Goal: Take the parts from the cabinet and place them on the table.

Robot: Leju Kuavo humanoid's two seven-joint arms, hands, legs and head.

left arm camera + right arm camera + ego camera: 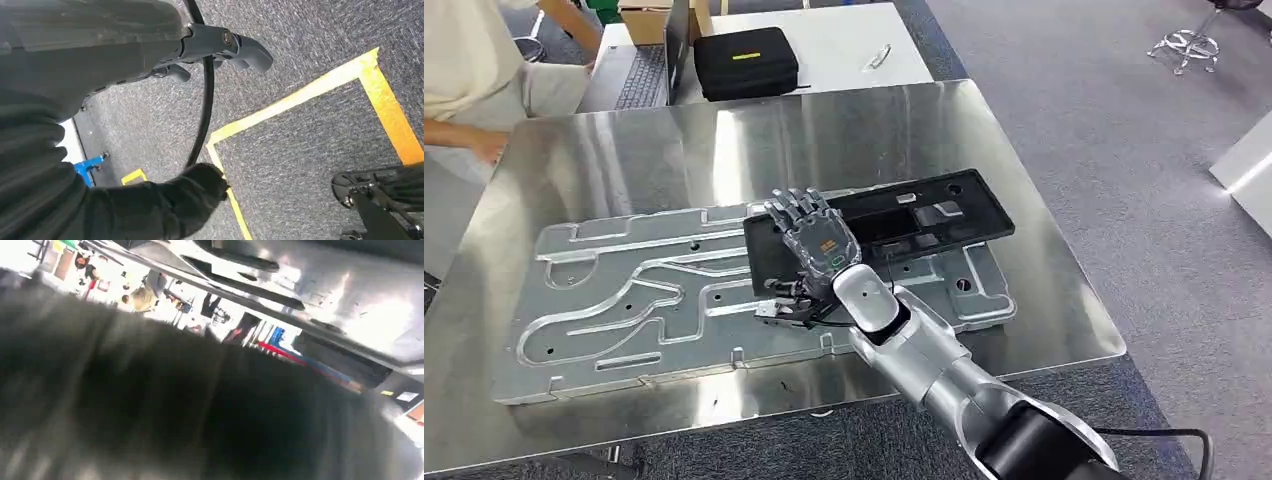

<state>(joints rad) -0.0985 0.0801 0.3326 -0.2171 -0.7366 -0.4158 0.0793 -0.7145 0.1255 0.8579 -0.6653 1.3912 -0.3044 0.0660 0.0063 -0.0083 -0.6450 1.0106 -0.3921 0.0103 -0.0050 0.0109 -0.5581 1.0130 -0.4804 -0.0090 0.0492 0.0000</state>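
Observation:
A long black plastic panel (pixel 924 215) with cut-outs lies slanted across the right part of a large machined aluminium plate (pixel 624 290) on the steel table (pixel 624 150). My right hand (pixel 814 240) holds the panel at its near left end. The fingers lie stretched out flat on top and the thumb sits at the panel's near edge. The right wrist view is blurred, with a dark surface close in front of the camera. My left hand (pixel 215 55) hangs over grey carpet with its fingers loose and nothing in them.
A person (pixel 464 90) in a light top sits at the table's far left corner, one hand near the edge. Beyond the steel table a white desk carries a black case (pixel 746 62) and a laptop (pixel 649 70). Yellow tape (pixel 300 95) marks the carpet.

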